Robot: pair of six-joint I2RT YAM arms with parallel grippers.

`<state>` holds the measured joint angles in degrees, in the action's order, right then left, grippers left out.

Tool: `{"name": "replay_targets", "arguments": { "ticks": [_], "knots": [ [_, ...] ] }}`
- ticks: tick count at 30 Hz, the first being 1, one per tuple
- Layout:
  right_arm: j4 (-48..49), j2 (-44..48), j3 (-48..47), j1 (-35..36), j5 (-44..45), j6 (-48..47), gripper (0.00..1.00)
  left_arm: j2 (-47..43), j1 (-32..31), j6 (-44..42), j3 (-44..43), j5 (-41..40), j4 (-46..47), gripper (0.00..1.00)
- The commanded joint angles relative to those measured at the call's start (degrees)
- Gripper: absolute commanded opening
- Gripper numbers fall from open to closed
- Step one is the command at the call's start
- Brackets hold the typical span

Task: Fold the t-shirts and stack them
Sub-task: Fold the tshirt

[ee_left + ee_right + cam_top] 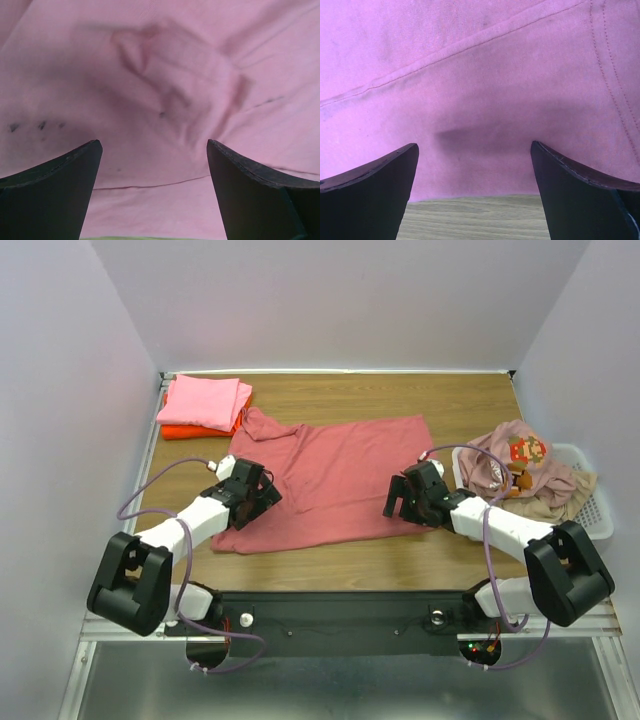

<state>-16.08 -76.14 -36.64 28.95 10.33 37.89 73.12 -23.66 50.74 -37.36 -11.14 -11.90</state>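
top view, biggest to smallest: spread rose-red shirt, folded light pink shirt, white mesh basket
1. dusty rose-red t-shirt spread flat
2. white plastic mesh basket, partly covered
3. folded light pink t-shirt

Rose-red t-shirt [340, 475] flat, mid-table

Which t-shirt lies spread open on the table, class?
The rose-red t-shirt, mid-table. The light pink shirt and orange shirt sit folded in a stack at the back left; the printed shirt is bunched in the white basket.
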Motion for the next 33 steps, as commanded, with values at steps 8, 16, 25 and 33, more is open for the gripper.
{"name": "replay_targets", "arguments": {
  "ticks": [8,16,25,33],
  "knots": [
    [-0.54,1.34,3.94,0.05,-1.96,1.57,1.00,1.59,-2.00,6.21,4.67,-2.13,-5.23,0.98],
    [-8.43,9.07,11.24,0.67,-5.31,8.42,1.00,-4.04,-2.27,7.62,6.42,-1.52,-9.80,0.98],
    [-18.46,22.43,15.55,1.20,-10.06,15.54,0.98,-10.27,-3.32,10.96,10.29,1.11,-15.35,0.98],
    [-20.58,29.21,11.70,1.28,-11.64,11.77,1.00,-18.54,-4.11,9.21,5.56,0.95,-18.59,0.98]
  ]
}}
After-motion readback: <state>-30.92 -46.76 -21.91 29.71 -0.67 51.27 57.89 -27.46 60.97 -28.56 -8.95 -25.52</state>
